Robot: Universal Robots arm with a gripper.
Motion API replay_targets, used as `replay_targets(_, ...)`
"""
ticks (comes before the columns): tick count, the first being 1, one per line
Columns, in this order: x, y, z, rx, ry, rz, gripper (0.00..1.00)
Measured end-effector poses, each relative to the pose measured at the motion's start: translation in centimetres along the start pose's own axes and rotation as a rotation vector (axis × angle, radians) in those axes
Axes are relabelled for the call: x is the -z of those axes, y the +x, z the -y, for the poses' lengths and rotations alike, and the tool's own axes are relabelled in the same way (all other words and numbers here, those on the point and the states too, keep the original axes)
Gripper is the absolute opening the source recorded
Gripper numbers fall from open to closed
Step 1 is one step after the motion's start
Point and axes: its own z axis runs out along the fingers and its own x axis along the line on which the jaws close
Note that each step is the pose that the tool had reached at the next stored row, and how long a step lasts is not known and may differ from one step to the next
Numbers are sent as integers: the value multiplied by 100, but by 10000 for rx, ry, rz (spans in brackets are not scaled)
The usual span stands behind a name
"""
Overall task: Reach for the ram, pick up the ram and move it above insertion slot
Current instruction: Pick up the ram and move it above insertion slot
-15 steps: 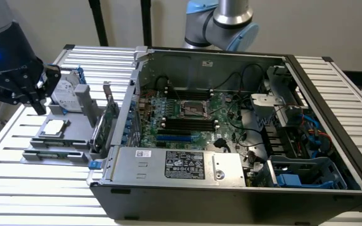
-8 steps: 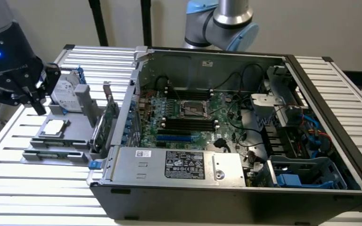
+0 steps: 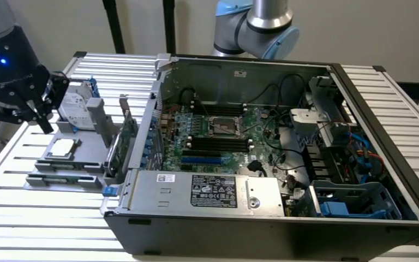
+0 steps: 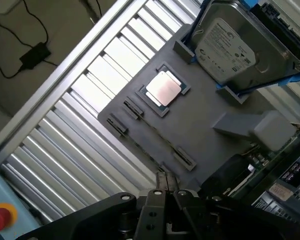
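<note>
Your black gripper (image 3: 41, 123) hangs with its fingers pressed together, gripping nothing. The long thin green ram stick (image 3: 63, 180) sits below it, clear of the fingertips, in the grey plastic tray (image 4: 200, 117) near the square silver CPU chip (image 4: 163, 89).

Silver-grey arm (image 3: 268, 10) with pale blue joint caps (image 3: 231, 7); matte black end effector (image 3: 42, 121) carrying a small glowing blue light (image 3: 4, 60).

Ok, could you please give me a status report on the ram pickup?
Pincer shut, holding nothing, above the grey tray. Ram lying at the tray's edge, untouched. Nothing seen in the way.
</note>
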Motion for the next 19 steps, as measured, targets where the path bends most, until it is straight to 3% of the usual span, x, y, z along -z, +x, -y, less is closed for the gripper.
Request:
replay_targets(12,-3,0,0,2189,9,-78,11)
replay_targets(19,-7,0,0,3449,52,-94,11)
